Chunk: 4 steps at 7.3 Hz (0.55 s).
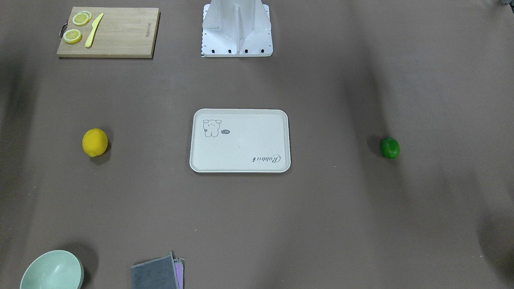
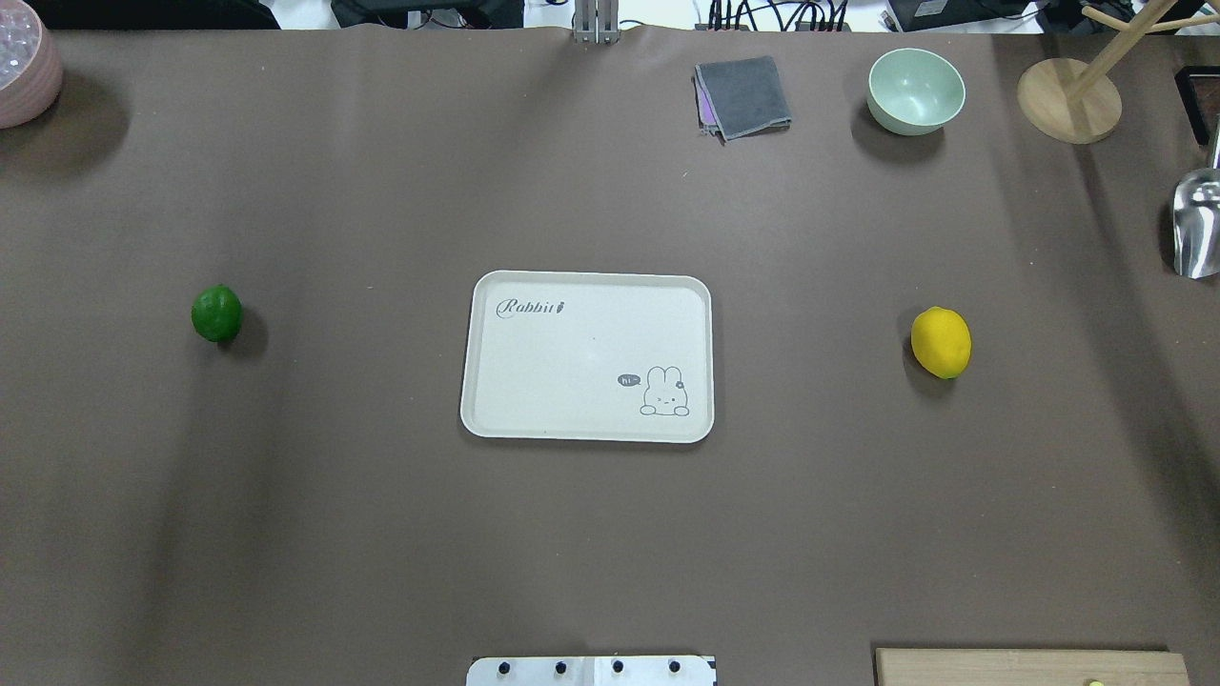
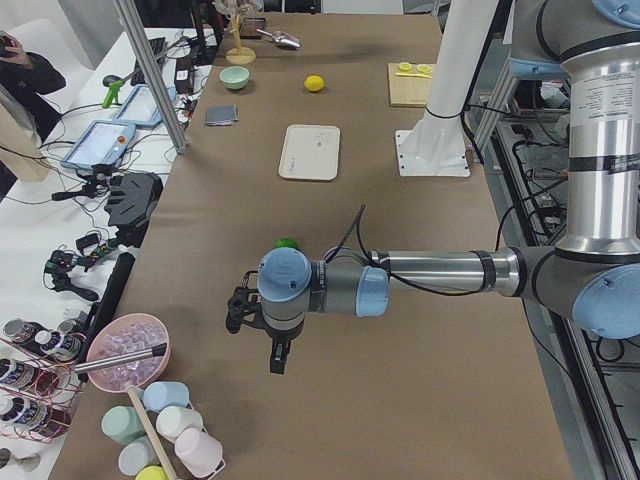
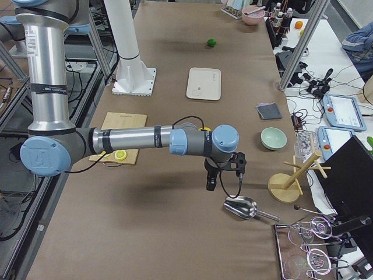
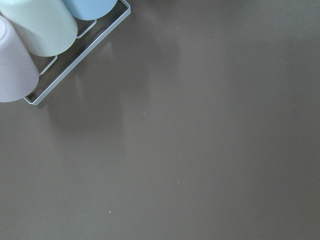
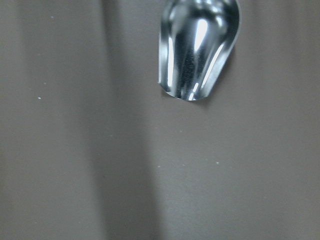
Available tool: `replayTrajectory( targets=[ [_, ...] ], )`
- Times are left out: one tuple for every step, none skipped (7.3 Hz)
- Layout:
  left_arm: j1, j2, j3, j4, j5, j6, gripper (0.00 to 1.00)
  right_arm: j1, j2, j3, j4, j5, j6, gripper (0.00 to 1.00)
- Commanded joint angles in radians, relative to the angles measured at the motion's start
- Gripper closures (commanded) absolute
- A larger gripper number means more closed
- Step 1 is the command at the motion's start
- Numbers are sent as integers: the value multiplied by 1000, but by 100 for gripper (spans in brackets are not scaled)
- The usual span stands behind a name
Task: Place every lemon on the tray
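The cream-white tray (image 1: 249, 140) lies in the middle of the table and holds nothing; it also shows in the overhead view (image 2: 572, 362). The yellow lemon (image 2: 941, 342) lies on the table to the robot's right of the tray (image 1: 95, 142). The green lemon (image 2: 216, 312) lies to the robot's left (image 1: 390, 147). My left gripper (image 3: 277, 362) hangs above the table beyond the green lemon (image 3: 288, 243), near the left end. My right gripper (image 4: 211, 184) hangs near the right end, above a metal scoop. Both show only in side views, so I cannot tell whether they are open or shut.
A wooden cutting board (image 1: 120, 32) with lemon slices and a yellow knife lies near the robot base (image 1: 237, 30). A green bowl (image 2: 915, 90), a grey cloth (image 2: 745, 95), a wooden rack (image 2: 1067, 100), a metal scoop (image 6: 199, 47) and a pink bowl (image 2: 24, 67) stand at the edges. Cups (image 5: 35, 30) in a wire rack lie below the left wrist.
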Motion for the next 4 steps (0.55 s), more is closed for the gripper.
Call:
replayTrajectory(
  targets=[
    [123, -67, -8, -5, 9, -104, 2, -116, 47, 51, -15, 6, 123, 0],
    [174, -101, -11, -8, 32, -146, 2, -177, 66, 65, -12, 4, 173, 0],
    [252, -148, -6, -5, 41, -155, 2, -231, 100, 56, -6, 14, 225, 0],
    [299, -188, 3, -7, 40, -183, 2, -289, 134, 55, -4, 15, 263, 0]
  ],
)
